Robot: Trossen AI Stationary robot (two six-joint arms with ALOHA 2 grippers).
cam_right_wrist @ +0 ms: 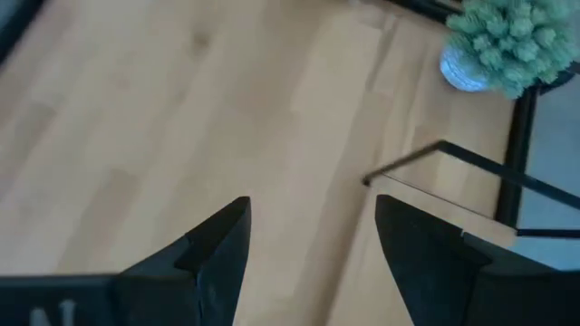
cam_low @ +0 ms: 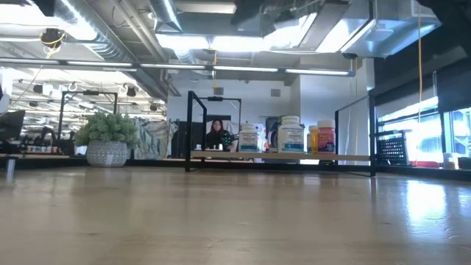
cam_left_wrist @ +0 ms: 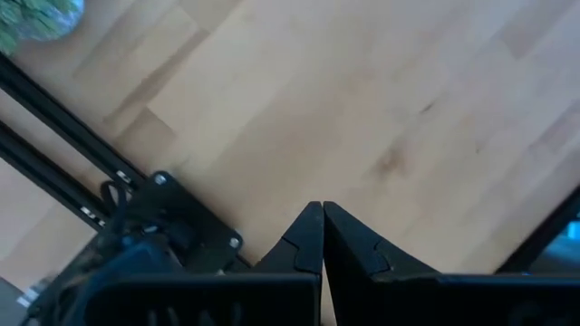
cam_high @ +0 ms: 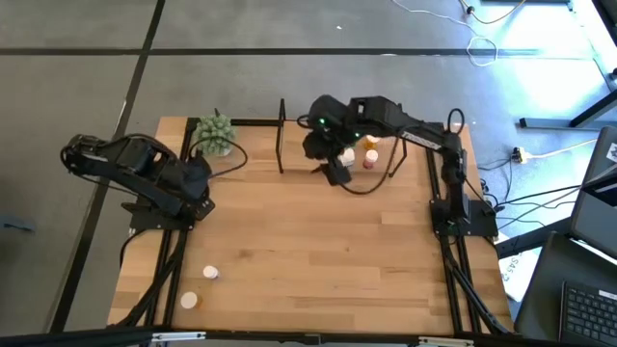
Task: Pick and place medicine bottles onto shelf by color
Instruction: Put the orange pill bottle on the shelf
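Only two bottles (cam_high: pixel 197 286) lie off the shelf (cam_low: pixel 280 156) — right gripper (cam_right_wrist: pixel 308 249) wide, empty.

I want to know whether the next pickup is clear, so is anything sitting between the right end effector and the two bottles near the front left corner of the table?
Nothing visible. The right end effector hovers open by the shelf; bare tabletop stretches to the two white bottles. The left end effector waits shut off to the side.
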